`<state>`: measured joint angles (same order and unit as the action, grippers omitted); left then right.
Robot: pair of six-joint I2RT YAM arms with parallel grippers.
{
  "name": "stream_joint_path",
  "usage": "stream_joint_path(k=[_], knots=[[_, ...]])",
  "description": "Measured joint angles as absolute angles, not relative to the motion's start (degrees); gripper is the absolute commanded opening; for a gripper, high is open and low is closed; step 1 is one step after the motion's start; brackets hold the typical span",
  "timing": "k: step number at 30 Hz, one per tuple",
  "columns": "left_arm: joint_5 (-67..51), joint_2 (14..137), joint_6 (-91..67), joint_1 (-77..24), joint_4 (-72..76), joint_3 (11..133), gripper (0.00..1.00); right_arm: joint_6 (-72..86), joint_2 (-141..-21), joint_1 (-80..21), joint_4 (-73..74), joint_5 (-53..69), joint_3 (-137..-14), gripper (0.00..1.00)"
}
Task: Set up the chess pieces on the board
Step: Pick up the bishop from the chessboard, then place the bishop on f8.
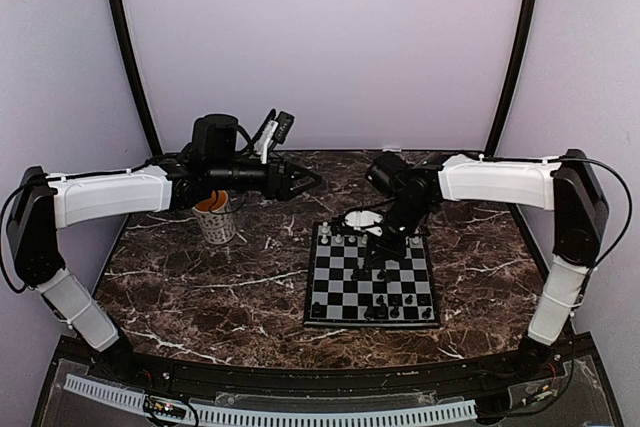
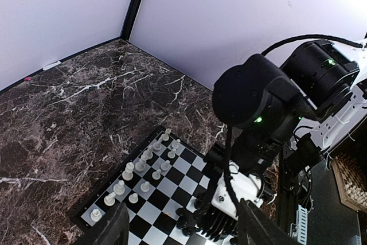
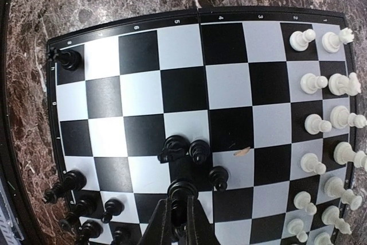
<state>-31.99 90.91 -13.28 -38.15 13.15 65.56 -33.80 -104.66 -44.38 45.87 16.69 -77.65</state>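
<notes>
In the top view, my right gripper (image 1: 385, 245) hangs low over the middle of the small flat chessboard with black and silver-grey squares (image 1: 340, 285). The forearm reaches in from the right and the wrist is bent down. My left gripper (image 1: 300, 179) hovers high beyond the white mug with the orange inside (image 1: 217, 219), forearm level and pointing right, well apart from the board. The right arm is the nearer one.

In the left wrist view, my left fingers (image 2: 112, 230) stand wide apart with nothing between them. Beyond them the tiny white plastic chess pieces (image 2: 140, 167) stand in two rows along one edge of the board.

In the right wrist view, my right fingers (image 3: 163, 225) are pinched narrow on one small black plastic chess piece (image 3: 182, 189). It is upright, its long axis in line with my fingers, over mid-board just beside three loose black pieces (image 3: 198, 152). White fills the right edge. On the left edge stand a lone black corner piece (image 3: 67, 59) and a near-left black cluster (image 3: 86, 202). I judge the free squares between those two lie left of my fingertips, so the coming move is a lift and a carry leftward.
</notes>
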Motion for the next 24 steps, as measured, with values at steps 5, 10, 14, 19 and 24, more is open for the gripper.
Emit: stream_joint_path(k=[5, 10, 14, 19, 24], knots=[[-32.0, 90.9, -13.3, -38.2, 13.1, 65.6, 0.66, -33.5, -100.0, -44.7, 48.1, 17.3, -77.6, 0.08], [-32.0, 90.9, -13.3, -38.2, 13.1, 65.6, 0.66, -33.5, -98.2, -46.9, 49.6, 18.2, -77.3, 0.08], [-32.0, 90.9, -13.2, -38.2, 13.1, 65.6, 0.66, -33.6, -98.1, -50.2, 50.5, 18.9, -77.1, 0.09], [-31.9, 90.9, -13.1, -38.2, 13.1, 65.6, 0.66, -33.8, -98.6, -54.4, 50.9, 19.6, -77.2, 0.09], [-31.2, 90.9, -12.7, -38.2, 13.1, 65.6, 0.66, -33.7, -101.0, -56.8, 51.0, 19.6, -77.8, 0.09]])
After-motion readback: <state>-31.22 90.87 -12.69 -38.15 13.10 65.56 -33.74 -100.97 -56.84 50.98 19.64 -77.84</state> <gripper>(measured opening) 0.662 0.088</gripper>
